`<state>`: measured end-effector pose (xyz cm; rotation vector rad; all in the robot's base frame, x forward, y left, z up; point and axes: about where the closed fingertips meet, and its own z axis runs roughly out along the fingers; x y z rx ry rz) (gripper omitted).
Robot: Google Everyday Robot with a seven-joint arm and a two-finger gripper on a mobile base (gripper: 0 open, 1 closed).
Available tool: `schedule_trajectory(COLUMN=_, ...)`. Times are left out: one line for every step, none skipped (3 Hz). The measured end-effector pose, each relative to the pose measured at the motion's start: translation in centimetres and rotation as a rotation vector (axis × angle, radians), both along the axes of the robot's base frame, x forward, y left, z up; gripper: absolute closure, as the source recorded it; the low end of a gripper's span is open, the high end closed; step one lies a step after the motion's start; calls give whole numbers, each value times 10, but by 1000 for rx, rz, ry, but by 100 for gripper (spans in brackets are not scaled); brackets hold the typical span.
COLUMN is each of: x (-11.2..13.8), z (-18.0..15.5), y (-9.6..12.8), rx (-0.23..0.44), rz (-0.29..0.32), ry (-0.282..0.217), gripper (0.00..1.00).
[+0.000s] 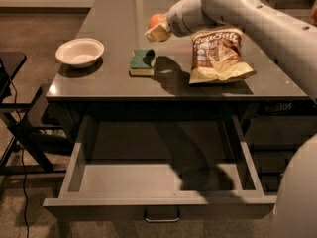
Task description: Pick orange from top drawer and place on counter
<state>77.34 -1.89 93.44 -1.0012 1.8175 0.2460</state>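
Observation:
The orange (156, 20) is small, round and bright, held in my gripper (157, 28) above the dark glossy counter (119, 14). The gripper is shut on it, with one pale finger (157, 32) showing under the fruit. It hangs just behind and above a green and yellow sponge (142, 62). My arm reaches in from the upper right. The top drawer (158, 202) stands pulled out below the counter's front edge, grey, with a small bar handle (162, 216), and I see nothing inside it.
A white bowl (79, 52) sits at the counter's left. A brown chip bag (218, 56) lies to the right of the sponge. A black stand with a cable (15, 128) is on the floor at the left. Darker drawers (277, 133) are at the right.

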Motion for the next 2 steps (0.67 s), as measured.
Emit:
schedule_trajectory(x=19, z=-4, y=-4, rx=8, rz=-7, ry=12, gripper=100)
schedule_trajectory(x=41, z=-7, y=-11, rx=3, rz=-23, ry=33, gripper=100)
